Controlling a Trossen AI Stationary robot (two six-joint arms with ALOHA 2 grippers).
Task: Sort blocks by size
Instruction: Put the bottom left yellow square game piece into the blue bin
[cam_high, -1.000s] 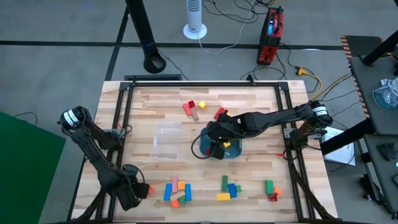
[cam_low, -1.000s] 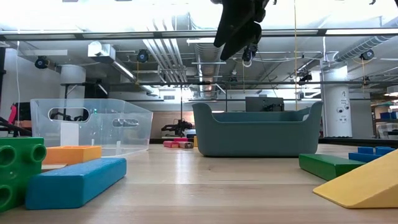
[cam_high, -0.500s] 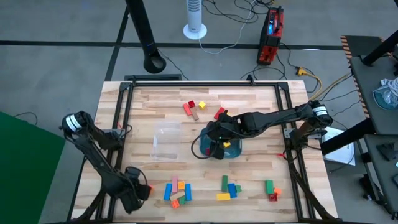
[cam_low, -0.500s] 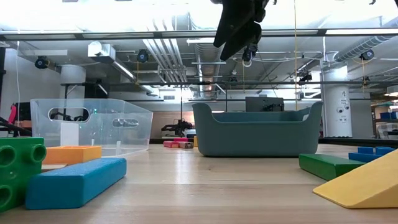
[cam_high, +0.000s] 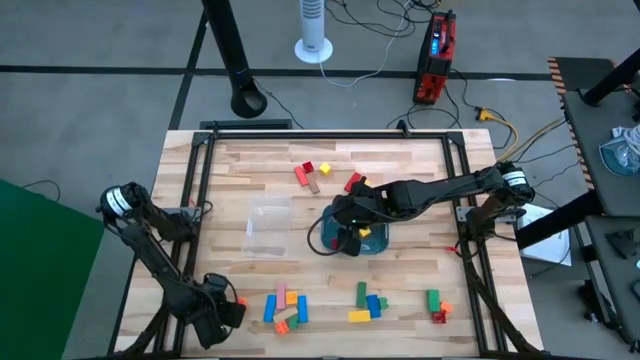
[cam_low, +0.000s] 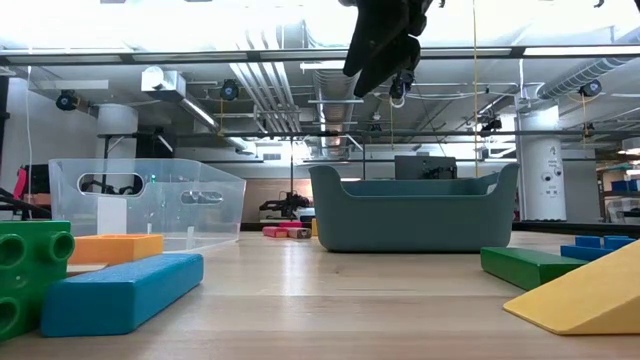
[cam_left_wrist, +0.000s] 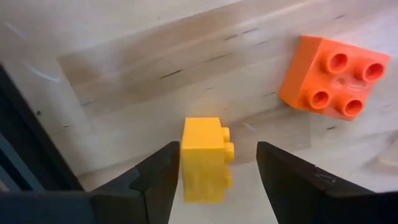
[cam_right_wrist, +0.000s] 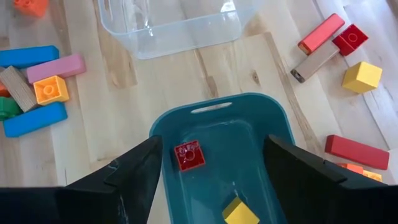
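My left gripper (cam_left_wrist: 214, 165), fingers spread, straddles a yellow block (cam_left_wrist: 204, 158) at the table's (cam_high: 420, 165) lower left, studs sideways. My right gripper (cam_right_wrist: 211, 171), fingers released, hangs over the teal tray (cam_right_wrist: 273, 134).

Table (cam_high: 420, 290): pale wood planks, visible grain, satin finish. Container (cam_high: 267, 226): clear glossy plastic. Teal tray (cam_right_wrist: 273, 134): smooth matt plastic. Studded blocks (cam_left_wrist: 334, 76): glossy plastic; one bar (cam_right_wrist: 17, 88) looks like bare wood.

Bare wood separates the clear container (cam_high: 267, 226) from the teal tray (cam_high: 377, 243); blocks (cam_high: 370, 303) crowd the near edge.
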